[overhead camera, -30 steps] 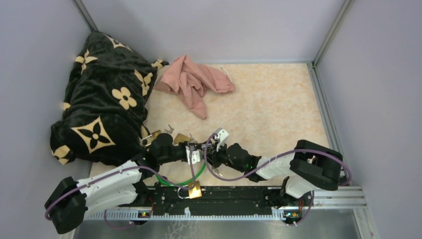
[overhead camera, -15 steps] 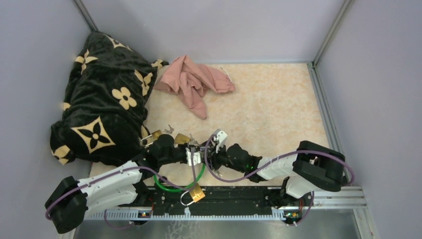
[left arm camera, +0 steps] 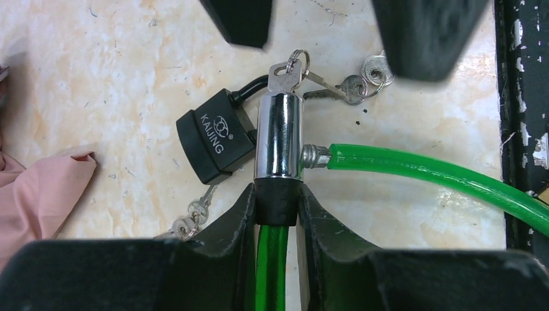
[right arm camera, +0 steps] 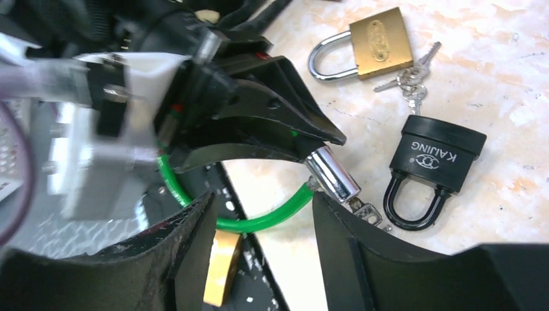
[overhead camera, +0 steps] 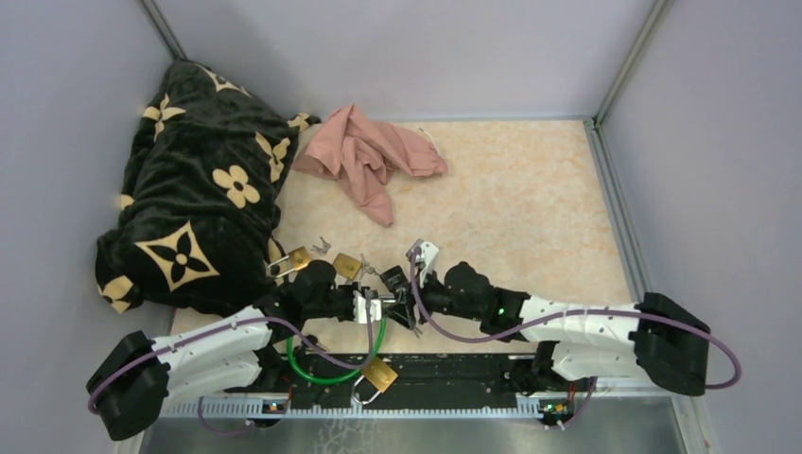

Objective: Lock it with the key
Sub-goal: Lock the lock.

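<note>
A green cable lock (left arm camera: 414, 170) ends in a chrome cylinder (left arm camera: 278, 136). A key (left arm camera: 285, 72) on a ring sticks out of the cylinder's far end. My left gripper (left arm camera: 277, 194) is shut on the black collar at the cylinder's base, holding it just above the floor. My right gripper (right arm camera: 262, 214) is open. Its fingers stand either side of the key end without touching the key (right arm camera: 366, 210) or the cylinder (right arm camera: 333, 173). In the top view the left gripper (overhead camera: 378, 305) and the right gripper (overhead camera: 409, 288) meet tip to tip near the front middle.
A black padlock (left arm camera: 213, 144) lies beside the cylinder, with loose keys (left arm camera: 362, 81) near it. A brass padlock (right arm camera: 379, 42) lies further off and another (overhead camera: 380, 375) sits by the base rail (overhead camera: 454, 374). A black flowered blanket (overhead camera: 199, 189) and a pink cloth (overhead camera: 369, 156) lie behind.
My right gripper has opened and let go of the key, and that hand has risen a little. The brass padlock by the rail slid slightly right. My left grip is unchanged.
</note>
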Motion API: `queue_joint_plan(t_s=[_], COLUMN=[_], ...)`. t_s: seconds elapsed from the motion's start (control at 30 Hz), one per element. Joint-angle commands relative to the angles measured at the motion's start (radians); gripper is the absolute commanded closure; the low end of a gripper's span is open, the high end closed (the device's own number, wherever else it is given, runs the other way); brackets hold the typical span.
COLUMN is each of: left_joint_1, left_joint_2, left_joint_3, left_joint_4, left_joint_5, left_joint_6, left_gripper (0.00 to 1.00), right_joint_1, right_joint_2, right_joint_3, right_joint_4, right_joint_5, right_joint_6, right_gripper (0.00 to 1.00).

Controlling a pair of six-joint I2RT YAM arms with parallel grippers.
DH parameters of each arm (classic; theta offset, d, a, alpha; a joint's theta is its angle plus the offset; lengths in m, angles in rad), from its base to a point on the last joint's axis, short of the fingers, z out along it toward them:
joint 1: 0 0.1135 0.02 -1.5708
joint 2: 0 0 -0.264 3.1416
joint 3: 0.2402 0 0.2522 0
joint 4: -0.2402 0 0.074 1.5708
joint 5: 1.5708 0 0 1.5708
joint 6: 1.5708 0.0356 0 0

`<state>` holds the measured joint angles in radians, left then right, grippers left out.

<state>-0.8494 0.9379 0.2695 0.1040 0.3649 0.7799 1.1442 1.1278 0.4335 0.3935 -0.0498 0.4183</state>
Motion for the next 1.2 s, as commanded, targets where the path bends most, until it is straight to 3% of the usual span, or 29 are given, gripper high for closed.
queue_joint_plan(t_s=[0.0, 0.03, 0.1, 0.17, 0.33, 0.47, 0.9, 1.17], left_joint_1=[-0.008, -0.007, -0.008, -0.008, -0.007, -0.007, -0.007, -0.007], left_joint_2=[0.005, 0.006, 0.006, 0.004, 0.003, 0.002, -0.005, -0.004], left_joint_3=[-0.009, -0.009, -0.009, -0.007, -0.003, 0.001, 0.007, 0.006], left_joint_4=[-0.015, -0.015, -0.014, -0.012, -0.014, -0.016, -0.021, -0.023], left_joint_5=[0.04, 0.042, 0.045, 0.043, 0.043, 0.044, 0.048, 0.049], left_joint_6=[0.022, 0.022, 0.021, 0.021, 0.022, 0.02, 0.015, 0.016], left_gripper=[1.0, 1.0, 1.0, 1.0, 1.0, 1.0, 1.0, 1.0], right_joint_1=[-0.104, -0.159, -0.257, -0.327, -0.48, -0.485, -0.485, -0.484], right_joint_2=[-0.114, -0.119, -0.11, -0.08, 0.065, 0.199, 0.426, 0.484], right_joint_3=[0.099, 0.104, 0.099, 0.094, 0.09, 0.081, 0.03, -0.003], right_joint_4=[-0.222, -0.255, -0.292, -0.29, -0.134, 0.05, 0.268, 0.398], right_joint_5=[-0.189, -0.268, -0.348, -0.403, -0.575, -0.731, -0.816, -0.849], right_joint_6=[-0.021, -0.023, -0.037, -0.042, 0.124, 0.263, 0.318, 0.367], right_gripper=[0.41, 0.38, 0.06, 0.03, 0.31, 0.42, 0.49, 0.57])
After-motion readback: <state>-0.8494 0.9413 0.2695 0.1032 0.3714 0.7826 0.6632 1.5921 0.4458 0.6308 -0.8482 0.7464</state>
